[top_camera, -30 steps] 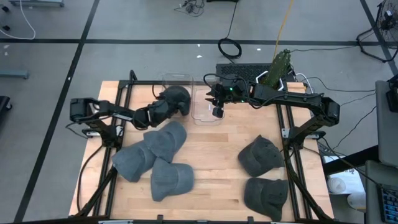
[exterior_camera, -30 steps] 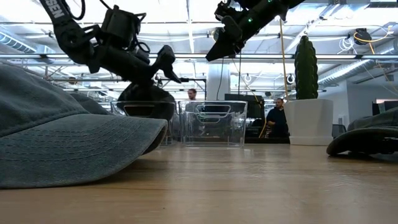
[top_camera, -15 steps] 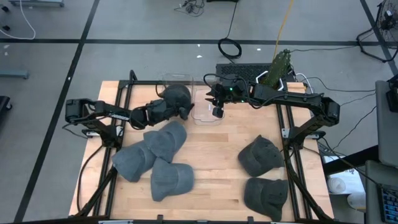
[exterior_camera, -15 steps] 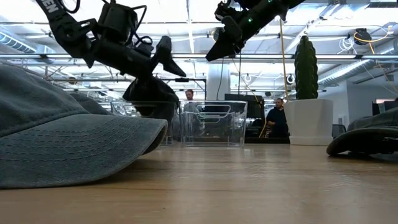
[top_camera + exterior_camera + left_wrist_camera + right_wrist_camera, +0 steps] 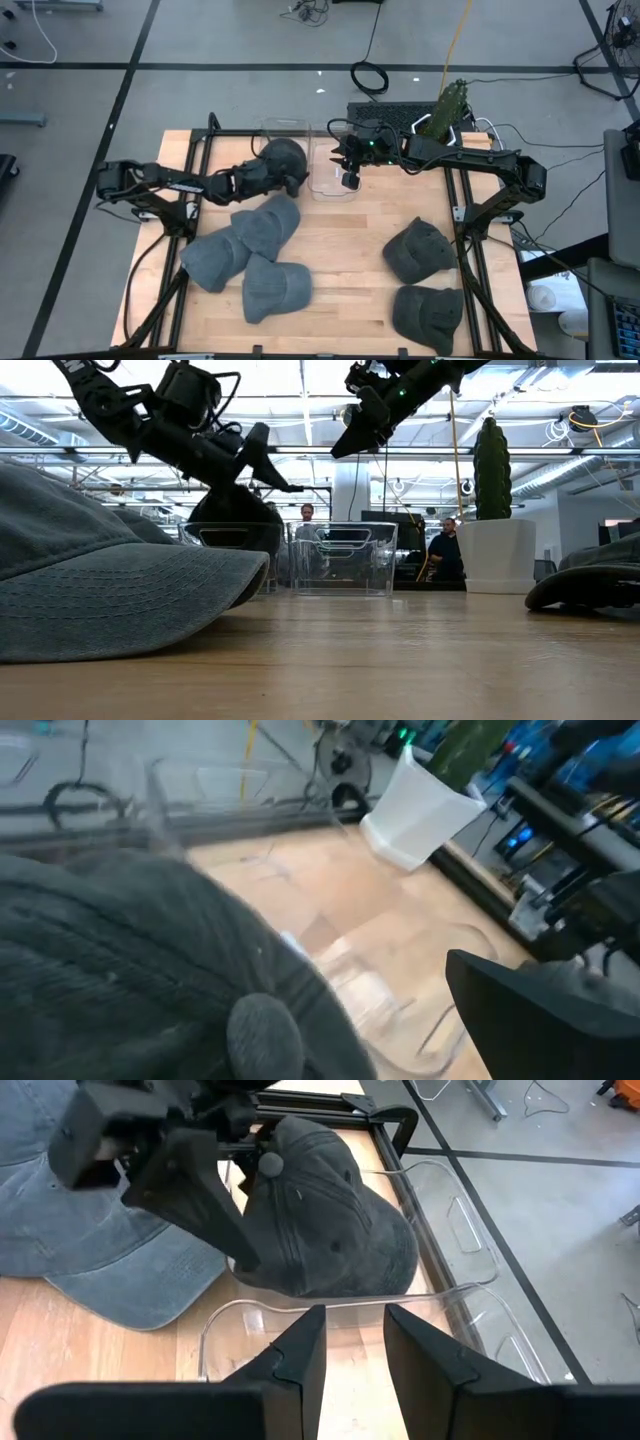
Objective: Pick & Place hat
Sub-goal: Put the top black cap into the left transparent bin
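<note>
Hat (image 5: 283, 158) sits in the left clear bin (image 5: 281, 135); your left gripper (image 5: 268, 176), fingers spread, is just beside it on its near side. Right gripper (image 5: 349, 170), jaws nearly together and empty, hovers over the neighbouring bin (image 5: 327, 172).

The hat (image 5: 330, 1210) in the bin is dark cloth, matt, with stitched seams and a cloth button on top. The bin (image 5: 450, 1295) is clear, glossy plastic. The table (image 5: 340, 260) is pale wood with a smooth finish, and the gripper fingers (image 5: 300, 1355) look like matt black plastic.
</note>
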Controlling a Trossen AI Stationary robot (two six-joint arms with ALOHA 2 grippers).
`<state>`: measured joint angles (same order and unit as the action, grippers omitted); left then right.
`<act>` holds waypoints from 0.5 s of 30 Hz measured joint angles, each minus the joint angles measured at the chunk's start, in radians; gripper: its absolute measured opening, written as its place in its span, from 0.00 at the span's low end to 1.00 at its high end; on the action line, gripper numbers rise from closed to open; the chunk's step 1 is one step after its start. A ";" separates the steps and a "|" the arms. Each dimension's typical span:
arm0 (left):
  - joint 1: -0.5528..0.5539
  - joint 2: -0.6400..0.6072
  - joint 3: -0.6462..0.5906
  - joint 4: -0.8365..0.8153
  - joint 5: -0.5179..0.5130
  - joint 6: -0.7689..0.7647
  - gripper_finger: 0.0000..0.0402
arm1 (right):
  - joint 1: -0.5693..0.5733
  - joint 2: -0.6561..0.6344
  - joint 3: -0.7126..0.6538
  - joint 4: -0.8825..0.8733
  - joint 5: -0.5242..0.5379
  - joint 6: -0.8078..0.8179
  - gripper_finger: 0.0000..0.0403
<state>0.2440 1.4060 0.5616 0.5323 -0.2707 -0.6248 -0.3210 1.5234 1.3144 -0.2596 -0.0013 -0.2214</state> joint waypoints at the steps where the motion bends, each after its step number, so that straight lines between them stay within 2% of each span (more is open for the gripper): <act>1: 0.000 -0.012 -0.001 -0.005 0.000 -0.019 0.80 | 0.000 0.000 0.000 0.000 0.000 0.000 0.23; 6: 0.000 -0.084 0.001 -0.093 -0.019 -0.134 0.80 | 0.000 0.000 0.000 0.000 0.000 0.000 0.23; 11: 0.007 -0.160 0.001 -0.291 -0.062 -0.332 0.80 | 0.000 0.000 0.000 0.000 0.000 0.000 0.23; 15: 0.001 -0.193 0.001 -0.368 -0.009 -0.388 0.80 | 0.000 0.000 0.000 0.000 0.000 -0.003 0.23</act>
<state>0.2445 1.2126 0.5627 0.1640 -0.2802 -1.0127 -0.3210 1.5234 1.3144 -0.2592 -0.0013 -0.2249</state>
